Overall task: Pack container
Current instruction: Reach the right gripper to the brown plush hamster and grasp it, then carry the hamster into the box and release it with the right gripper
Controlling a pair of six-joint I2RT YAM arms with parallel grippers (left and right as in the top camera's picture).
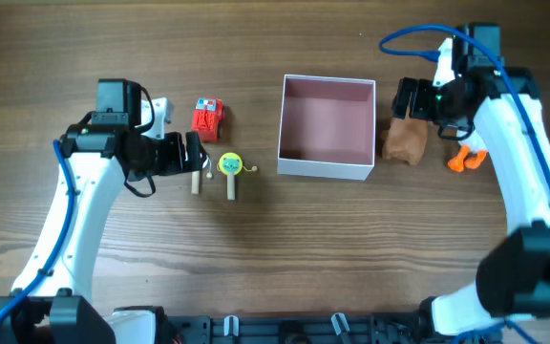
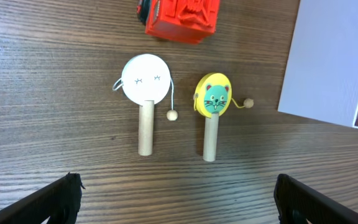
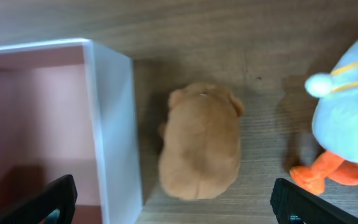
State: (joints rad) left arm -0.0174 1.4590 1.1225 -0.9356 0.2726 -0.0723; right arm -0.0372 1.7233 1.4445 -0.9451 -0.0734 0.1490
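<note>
The container [image 1: 323, 168] is a square shallow box with white walls and a pale pink inside, at the table's middle. It holds nothing. Its white wall shows in the left wrist view [image 2: 334, 62] and the right wrist view [image 3: 114, 124]. My left gripper [image 1: 195, 153] is open and empty over a white rattle drum [image 2: 145, 78] and a yellow cat-face rattle drum [image 2: 213, 98], its fingertips [image 2: 179, 199] wide apart. My right gripper [image 1: 411, 100] is open and empty above a brown plush toy [image 3: 201, 143], which lies against the box's right wall [image 1: 406, 141].
A red block toy [image 1: 208, 117] lies just beyond the two drums and shows in the left wrist view [image 2: 182, 15]. A pale blue plush with orange feet [image 1: 466, 158] lies right of the brown plush, also in the right wrist view [image 3: 347, 118].
</note>
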